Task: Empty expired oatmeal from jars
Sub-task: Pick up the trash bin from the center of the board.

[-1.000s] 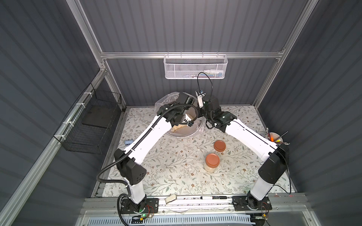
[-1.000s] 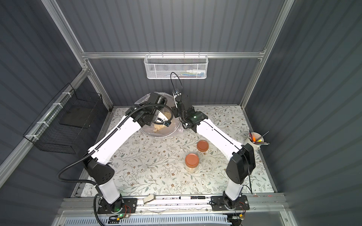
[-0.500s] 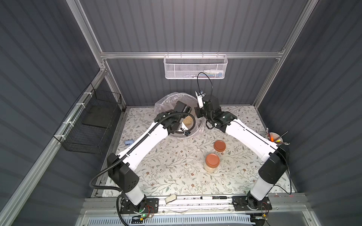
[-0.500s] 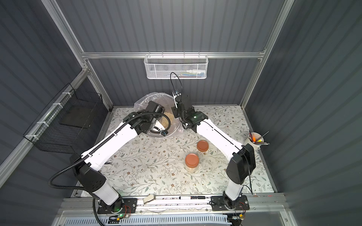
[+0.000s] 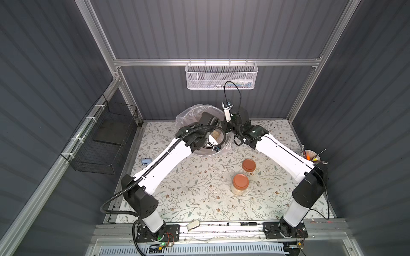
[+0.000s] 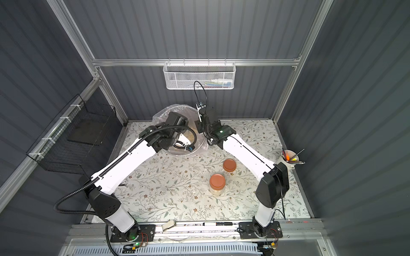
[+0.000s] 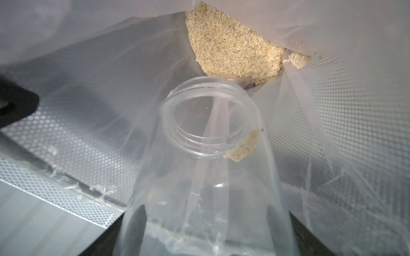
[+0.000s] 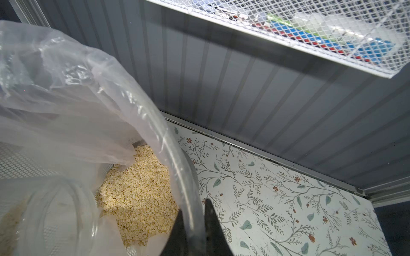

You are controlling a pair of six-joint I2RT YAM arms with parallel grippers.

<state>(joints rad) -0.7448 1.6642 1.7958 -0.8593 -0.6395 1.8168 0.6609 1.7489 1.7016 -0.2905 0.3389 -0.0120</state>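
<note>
1. Grey mesh bin with clear plastic liner (image 8: 173, 159) – right gripper (image 8: 195, 228) pinched tight on its rim.
2. Left gripper (image 7: 206, 221) clamps a lidless clear glass jar (image 7: 206, 172), mouth down inside the bin.
3. Second glass jar (image 5: 240, 185), terracotta-orange lid on, stands well outside the bin.
4. Pale beige oatmeal flakes (image 7: 230, 48) – heaped in the bin, a few clinging at the tipped jar's neck.

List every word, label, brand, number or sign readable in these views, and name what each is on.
Nothing is legible in any view.
Black-and-white marker pen on the front rail: label print too small to read.
Blue, red and green packets in the white mesh wall basket: print blurred behind the mesh.
</note>
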